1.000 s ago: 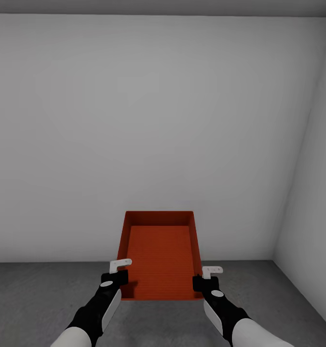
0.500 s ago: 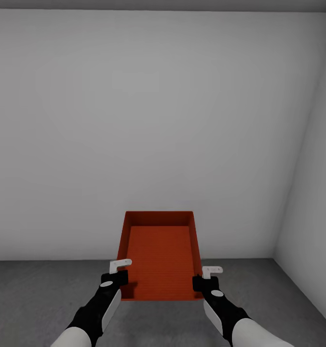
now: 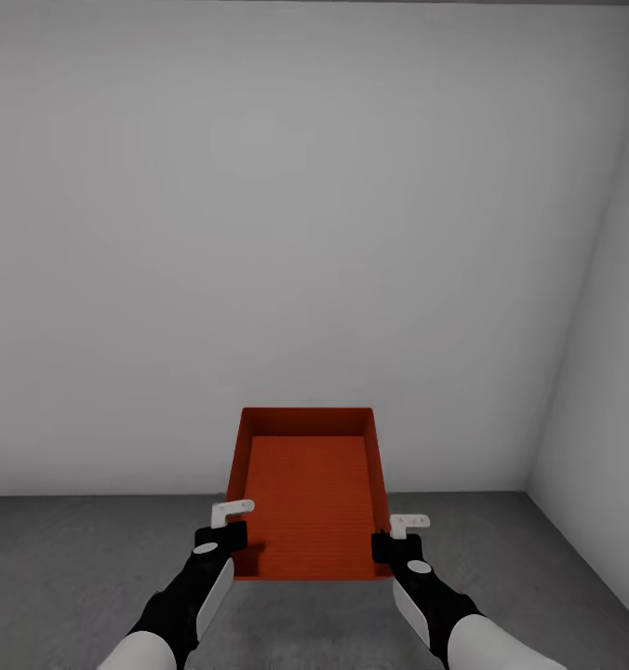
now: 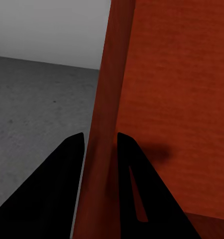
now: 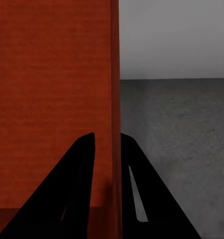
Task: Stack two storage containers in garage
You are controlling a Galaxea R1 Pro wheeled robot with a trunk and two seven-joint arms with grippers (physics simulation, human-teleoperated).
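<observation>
One orange-red container (image 3: 307, 493) held level above dark grey floor (image 3: 73, 558), left hand (image 3: 229, 532) clamped on its left wall, right hand (image 3: 394, 540) clamped on its right wall, white walls (image 3: 259, 233) ahead.

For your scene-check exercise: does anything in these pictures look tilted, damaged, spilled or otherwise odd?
Nothing stands out. The orange box sits level and empty, the left gripper and right gripper each clamping a side wall above the grey floor.

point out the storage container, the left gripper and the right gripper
storage container (image 3: 310, 493): head view, on its ribbed inner bottom.
left gripper (image 4: 100, 149): left wrist view, on the side wall between its fingertips.
right gripper (image 5: 108, 144): right wrist view, on the clamped wall.
</observation>
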